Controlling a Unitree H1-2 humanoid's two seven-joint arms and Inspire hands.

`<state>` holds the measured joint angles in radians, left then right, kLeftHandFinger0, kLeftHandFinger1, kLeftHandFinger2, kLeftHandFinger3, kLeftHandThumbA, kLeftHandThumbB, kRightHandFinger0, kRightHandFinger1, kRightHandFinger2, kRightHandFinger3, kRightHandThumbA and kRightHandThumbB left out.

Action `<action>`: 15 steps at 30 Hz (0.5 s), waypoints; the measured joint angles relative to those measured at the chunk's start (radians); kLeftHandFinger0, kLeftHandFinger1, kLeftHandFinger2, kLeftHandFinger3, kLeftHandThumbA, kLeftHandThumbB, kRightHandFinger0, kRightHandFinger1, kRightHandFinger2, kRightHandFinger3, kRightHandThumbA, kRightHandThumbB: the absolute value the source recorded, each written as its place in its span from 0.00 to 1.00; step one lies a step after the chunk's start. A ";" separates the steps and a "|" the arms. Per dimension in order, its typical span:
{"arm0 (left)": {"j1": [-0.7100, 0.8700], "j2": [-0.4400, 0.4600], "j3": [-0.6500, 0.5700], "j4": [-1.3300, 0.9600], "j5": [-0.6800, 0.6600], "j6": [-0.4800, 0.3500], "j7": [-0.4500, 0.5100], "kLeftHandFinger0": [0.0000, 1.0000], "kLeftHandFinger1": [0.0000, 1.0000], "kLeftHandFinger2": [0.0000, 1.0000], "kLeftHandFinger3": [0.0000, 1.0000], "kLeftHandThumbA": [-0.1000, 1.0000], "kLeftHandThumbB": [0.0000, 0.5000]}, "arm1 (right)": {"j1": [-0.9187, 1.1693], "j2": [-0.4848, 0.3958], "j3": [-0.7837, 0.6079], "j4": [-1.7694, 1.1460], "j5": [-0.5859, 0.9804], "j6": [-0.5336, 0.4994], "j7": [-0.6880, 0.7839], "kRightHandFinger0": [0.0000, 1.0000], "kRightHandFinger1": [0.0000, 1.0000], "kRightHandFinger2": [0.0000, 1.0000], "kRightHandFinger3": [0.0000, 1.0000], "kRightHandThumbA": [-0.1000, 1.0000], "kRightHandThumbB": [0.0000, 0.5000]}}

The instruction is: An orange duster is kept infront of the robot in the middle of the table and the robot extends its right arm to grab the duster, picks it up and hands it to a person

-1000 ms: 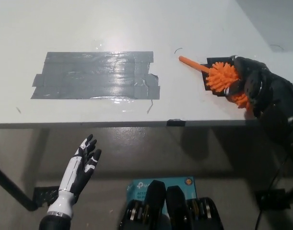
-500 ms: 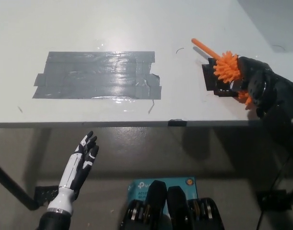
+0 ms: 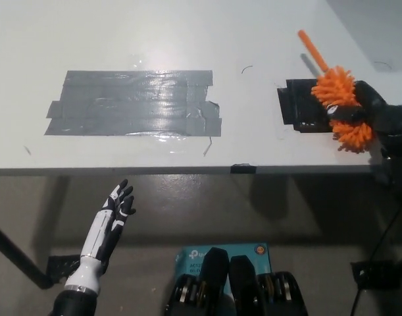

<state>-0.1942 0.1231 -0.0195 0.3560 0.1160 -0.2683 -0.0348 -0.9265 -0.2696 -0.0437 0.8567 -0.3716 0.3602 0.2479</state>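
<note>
Slipping is the main danger I judge from here: the left hand (image 3: 112,220), white, hangs idle at the lower left of the frame below the edge of the surface (image 3: 187,33), with its fingers spread and holding nothing, so it can give no help if the grip fails. Further up, at the right edge of the frame, the black right hand (image 3: 375,115) is closed around the orange duster (image 3: 340,99), in the soft bristle part. Because bristles bend, the duster could turn or slide out during the reach toward a person, and no person shows in the frame yet. The duster is above the right end of the surface, beside a black patch (image 3: 302,105). Its thin handle points toward the upper part of the frame. A grey tape patch (image 3: 131,102) lies well apart, at the centre left.
</note>
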 measured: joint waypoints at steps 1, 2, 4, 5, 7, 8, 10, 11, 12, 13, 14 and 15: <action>0.000 0.000 0.000 0.000 0.000 0.000 0.000 0.88 0.95 0.99 1.00 0.93 0.19 | 0.008 0.007 -0.028 0.000 0.021 0.002 0.006 0.01 0.44 0.85 1.00 0.00 0.26; 0.000 0.000 0.000 0.000 0.000 0.000 0.000 0.88 0.94 0.99 1.00 0.93 0.17 | 0.012 0.012 -0.045 0.000 0.032 0.003 0.008 0.01 0.47 0.84 1.00 0.00 0.27; 0.000 0.000 0.000 0.001 0.000 0.001 0.000 0.88 0.94 0.99 1.00 0.93 0.17 | 0.016 0.022 -0.092 -0.003 0.062 0.006 0.014 0.00 0.44 0.81 1.00 0.00 0.23; 0.000 0.000 0.000 0.001 0.000 0.001 0.000 0.88 0.94 0.99 1.00 0.93 0.18 | 0.017 0.028 -0.125 -0.004 0.088 0.009 0.021 0.00 0.43 0.81 1.00 0.00 0.18; 0.000 0.000 0.000 0.002 -0.001 0.001 0.000 0.88 0.94 1.00 1.00 0.93 0.19 | 0.019 0.039 -0.172 -0.005 0.131 0.014 0.030 0.00 0.41 0.79 1.00 0.00 0.17; 0.000 0.000 0.000 0.002 -0.001 0.001 0.000 0.88 0.95 1.00 1.00 0.93 0.18 | 0.020 0.042 -0.186 -0.006 0.145 0.015 0.034 0.00 0.40 0.78 1.00 0.00 0.17; 0.000 0.000 0.000 0.003 -0.001 0.001 0.000 0.88 0.95 1.00 1.00 0.93 0.17 | 0.024 0.051 -0.221 -0.010 0.183 0.020 0.046 0.00 0.39 0.75 1.00 0.00 0.21; 0.000 0.000 0.000 0.003 -0.001 0.001 0.000 0.88 0.94 0.99 1.00 0.94 0.18 | 0.027 0.057 -0.242 -0.013 0.205 0.024 0.054 0.00 0.38 0.73 1.00 0.00 0.19; 0.000 0.000 0.000 0.004 -0.001 0.001 0.000 0.88 0.94 0.99 1.00 0.94 0.19 | 0.031 0.064 -0.261 -0.017 0.231 0.027 0.063 0.00 0.37 0.72 1.00 0.00 0.19; 0.000 0.000 0.000 0.004 -0.001 0.001 0.000 0.88 0.94 0.99 1.00 0.94 0.19 | 0.033 0.068 -0.268 -0.020 0.242 0.029 0.066 0.00 0.37 0.72 1.00 0.00 0.18; 0.000 0.000 0.000 0.004 -0.001 0.001 0.000 0.88 0.94 0.98 1.00 0.94 0.20 | 0.037 0.076 -0.281 -0.024 0.262 0.031 0.073 0.00 0.37 0.72 1.00 0.00 0.15; 0.000 0.000 0.000 0.004 -0.001 0.002 0.000 0.88 0.94 0.98 1.00 0.94 0.19 | 0.041 0.085 -0.295 -0.029 0.286 0.034 0.081 0.00 0.38 0.74 1.00 0.00 0.15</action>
<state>-0.1938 0.1228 -0.0194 0.3599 0.1153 -0.2666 -0.0348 -0.8857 -0.1844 -0.3387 0.8282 -0.0858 0.3944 0.3291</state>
